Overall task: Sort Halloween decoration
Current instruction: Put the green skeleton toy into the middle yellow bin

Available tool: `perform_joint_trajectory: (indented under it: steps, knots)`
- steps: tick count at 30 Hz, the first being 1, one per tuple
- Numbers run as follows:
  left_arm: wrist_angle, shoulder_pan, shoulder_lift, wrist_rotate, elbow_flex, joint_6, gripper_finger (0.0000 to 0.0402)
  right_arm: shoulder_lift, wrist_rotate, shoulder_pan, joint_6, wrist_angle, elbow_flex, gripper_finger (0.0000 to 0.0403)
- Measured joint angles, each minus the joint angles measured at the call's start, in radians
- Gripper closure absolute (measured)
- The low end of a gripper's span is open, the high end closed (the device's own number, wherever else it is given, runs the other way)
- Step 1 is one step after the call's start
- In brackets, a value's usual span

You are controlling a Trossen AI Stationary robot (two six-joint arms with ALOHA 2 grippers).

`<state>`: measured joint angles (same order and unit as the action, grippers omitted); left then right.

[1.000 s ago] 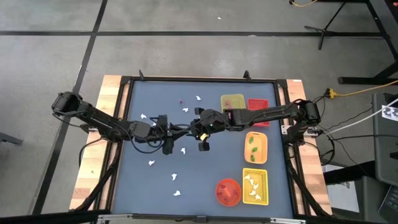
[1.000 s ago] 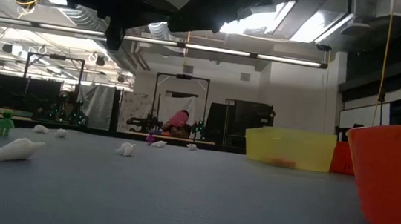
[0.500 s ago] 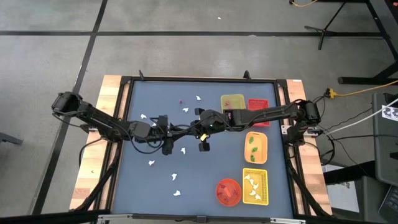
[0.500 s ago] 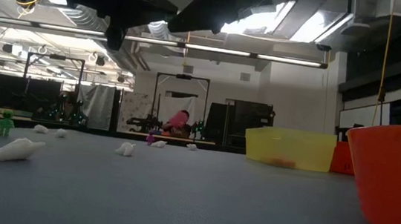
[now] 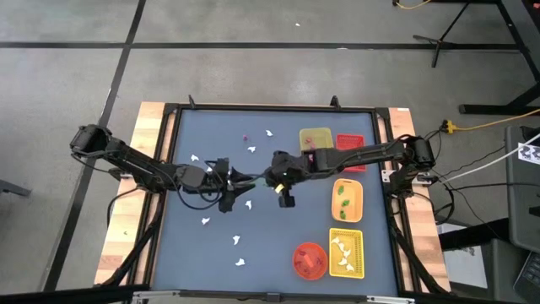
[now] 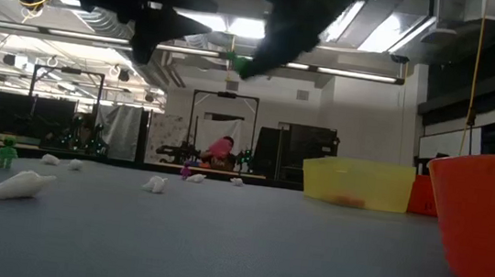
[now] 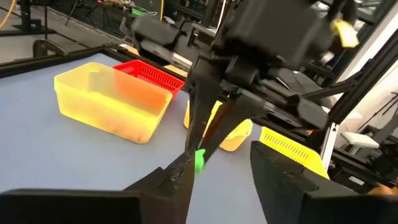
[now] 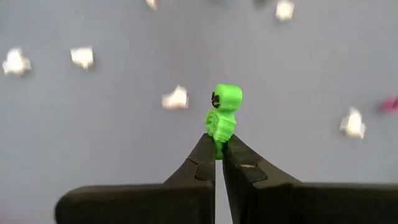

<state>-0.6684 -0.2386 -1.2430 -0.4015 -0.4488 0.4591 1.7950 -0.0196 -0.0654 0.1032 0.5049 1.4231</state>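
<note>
My right gripper (image 8: pixel 217 150) is shut on a small green figure (image 8: pixel 222 112) high above the table's middle (image 5: pixel 263 179); the figure also shows in the low view (image 6: pixel 233 60). My left gripper (image 7: pixel 227 165) is open, close beside it (image 5: pixel 250 181), and the figure (image 7: pixel 198 160) hangs just past one left fingertip. White ghost pieces (image 5: pixel 248 203) and a pink bit (image 5: pixel 245 138) lie scattered on the blue table top. Another green figure (image 6: pixel 7 152) stands on the table. My right gripper pinches the green figure's lower end (image 8: pixel 219 142) between its two fingertips. The fingers slant down toward the table's left. The figure sticks out beyond the fingertips, head outward, lifted well clear of the table.
Along the right side are a yellow tray (image 5: pixel 315 139), a red tray (image 5: pixel 350 143), an orange tray (image 5: pixel 347 198) with green pieces, a yellow basket tray (image 5: pixel 346 253) with white pieces, and a red-orange bowl (image 5: pixel 310 260). The two arms meet over the middle.
My right gripper has drawn back a little toward the table's right, away from my left gripper, taking the green figure with it. In the low view the figure now shows clear at the right fingertips, where the two grippers overlapped before.
</note>
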Motion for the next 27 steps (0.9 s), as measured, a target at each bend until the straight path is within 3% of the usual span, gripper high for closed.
perform_joint_trajectory:
  steps: [14,27]
  knots:
    - [0.007,0.000,0.000,0.000,0.000,0.000,0.0260,0.000,-0.029,-0.014,-0.128,0.495,0.000,0.0395]
    - [0.006,0.000,0.000,0.000,0.000,0.001,0.0260,0.000,-0.035,-0.174,-0.121,0.783,0.000,0.0395]
